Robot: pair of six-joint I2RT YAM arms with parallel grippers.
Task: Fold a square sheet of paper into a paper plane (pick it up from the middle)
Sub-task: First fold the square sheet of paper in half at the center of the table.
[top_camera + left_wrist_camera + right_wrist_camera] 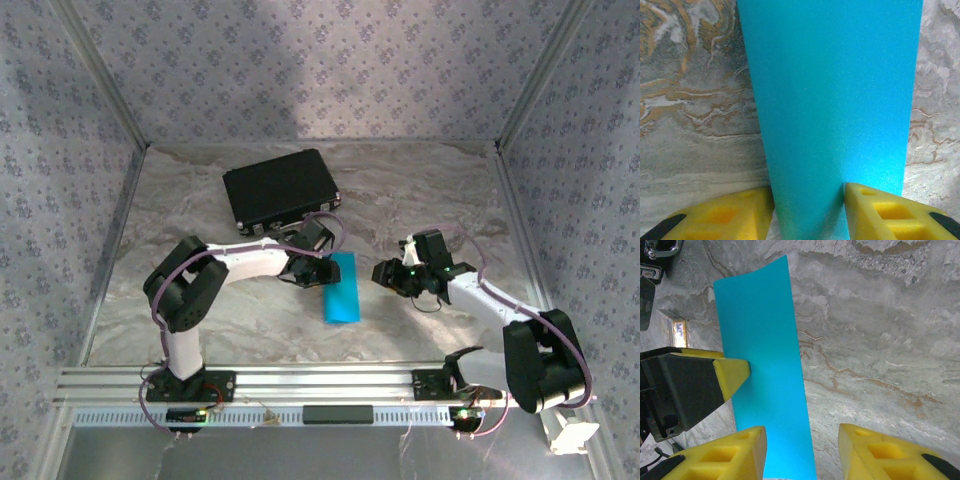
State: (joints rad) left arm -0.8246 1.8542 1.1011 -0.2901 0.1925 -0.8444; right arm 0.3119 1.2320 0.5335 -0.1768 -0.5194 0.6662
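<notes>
The square sheet of paper (341, 288) is bright cyan and lies as a narrow oblong strip on the marble table between the two arms. My left gripper (318, 272) is at the strip's far left edge. In the left wrist view its yellow fingers (740, 210) stand part open at the paper (830, 90), and the paper fills the gap of the left gripper (809, 192). My right gripper (383, 272) hangs just right of the strip. It stands open (802, 435), one finger at the paper's (765, 355) edge, the other over bare table. No paper plane is in view.
A black case (280, 190) lies at the back, left of centre. A small printed card (679, 332) sits on the table beyond the left gripper. Patterned walls enclose the table on three sides, and an aluminium rail (320, 380) runs along the near edge.
</notes>
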